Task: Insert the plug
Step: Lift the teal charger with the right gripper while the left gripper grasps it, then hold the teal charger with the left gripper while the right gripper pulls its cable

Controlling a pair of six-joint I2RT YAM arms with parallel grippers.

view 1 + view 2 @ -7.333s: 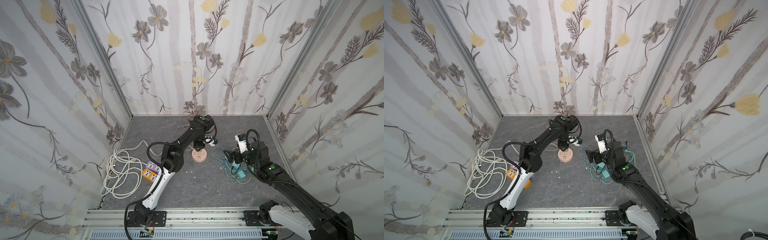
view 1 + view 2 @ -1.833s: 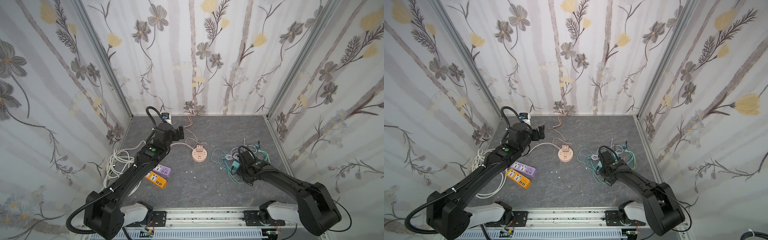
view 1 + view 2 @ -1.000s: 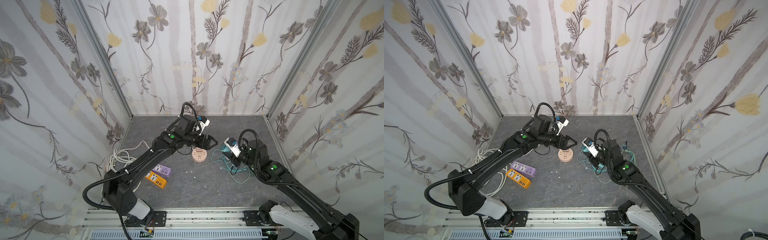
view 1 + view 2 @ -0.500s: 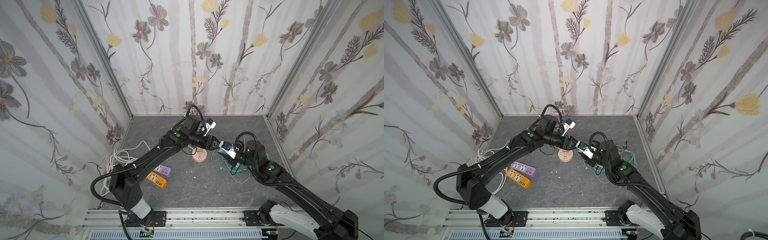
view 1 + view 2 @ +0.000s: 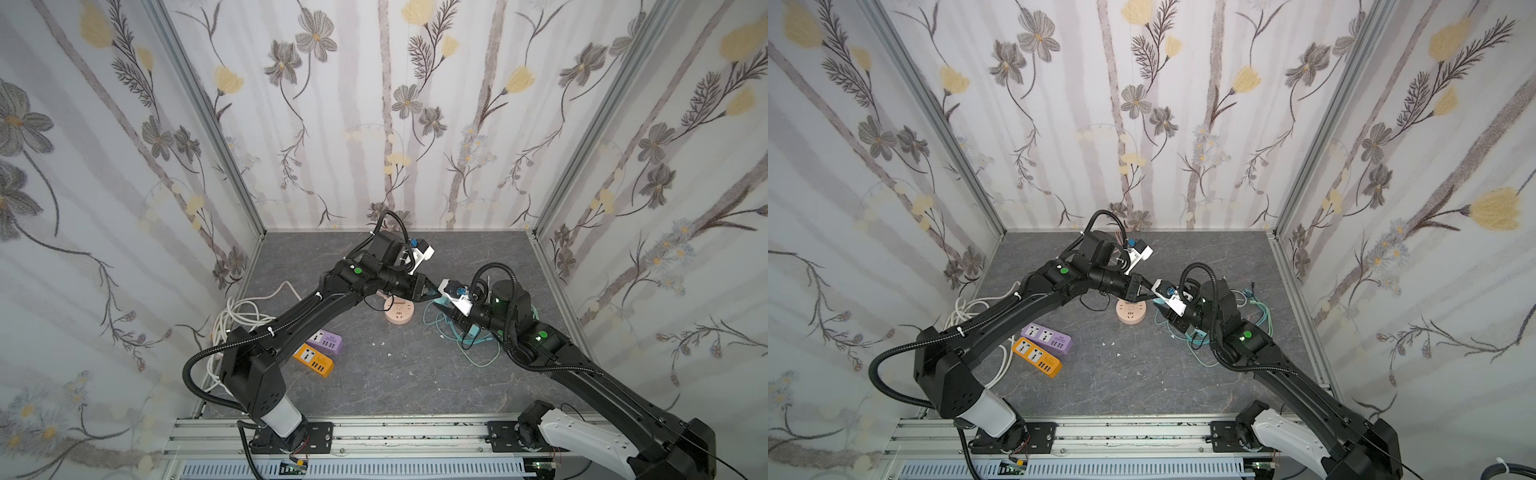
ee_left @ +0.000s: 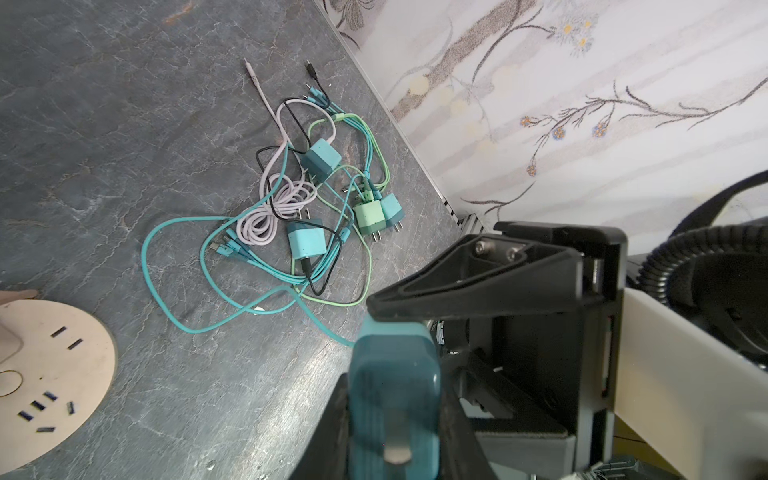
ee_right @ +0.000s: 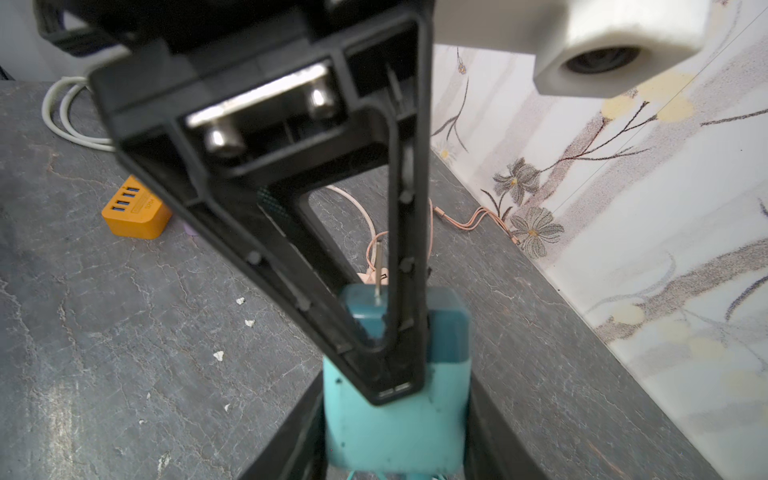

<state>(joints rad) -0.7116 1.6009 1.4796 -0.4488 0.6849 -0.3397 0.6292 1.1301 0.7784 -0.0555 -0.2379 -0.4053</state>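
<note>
Teal charger plug beside the round socket: likely light, stiff, slick, so grab its flat sides; left fingers clamp it, right fingers clamp it too.

Two matte black jointed arms on glossy white base segments, round green lights glowing on the joints, ribbed black cable conduits looping alongside, boxy white wrist cameras, black triangular open-frame fingers fastened with silver screws
</note>
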